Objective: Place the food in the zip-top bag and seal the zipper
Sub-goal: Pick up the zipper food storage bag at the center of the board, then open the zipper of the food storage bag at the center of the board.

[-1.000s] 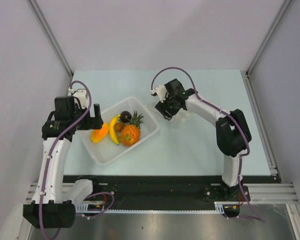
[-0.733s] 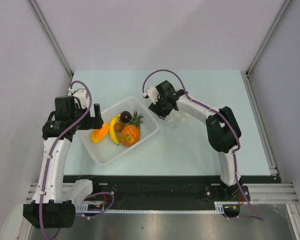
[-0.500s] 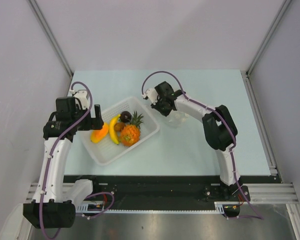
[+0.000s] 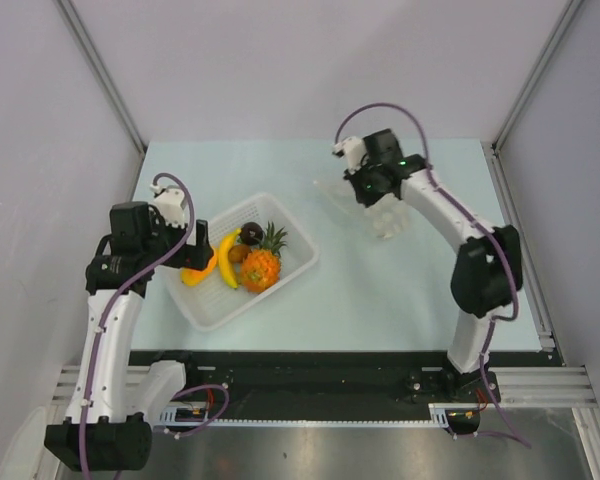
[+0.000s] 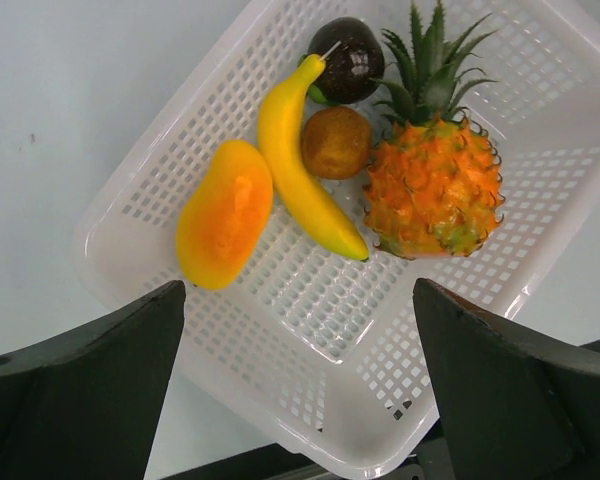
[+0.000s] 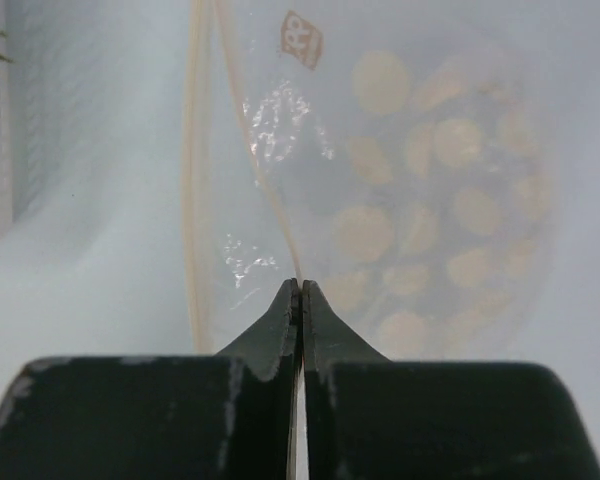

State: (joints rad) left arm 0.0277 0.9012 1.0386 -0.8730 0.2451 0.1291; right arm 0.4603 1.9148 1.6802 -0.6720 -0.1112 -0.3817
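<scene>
Food lay unbagged in the basket beneath the left claw, jaws apart, while the right claw, clamped on the zip-top bag by its zipper, held it unsealed over the tabletop.

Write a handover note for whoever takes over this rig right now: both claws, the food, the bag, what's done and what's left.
Left claw: open, holding nothing, over the basket.
Right claw: shut on the bag at its zipper edge, to the right of the basket.
Food: pineapple, banana, orange piece, dark round fruit and small brown fruit all lie in the basket.
Done: bag gripped; its mouth looks open.
Left: move every fruit into the bag, then seal the zipper.
</scene>
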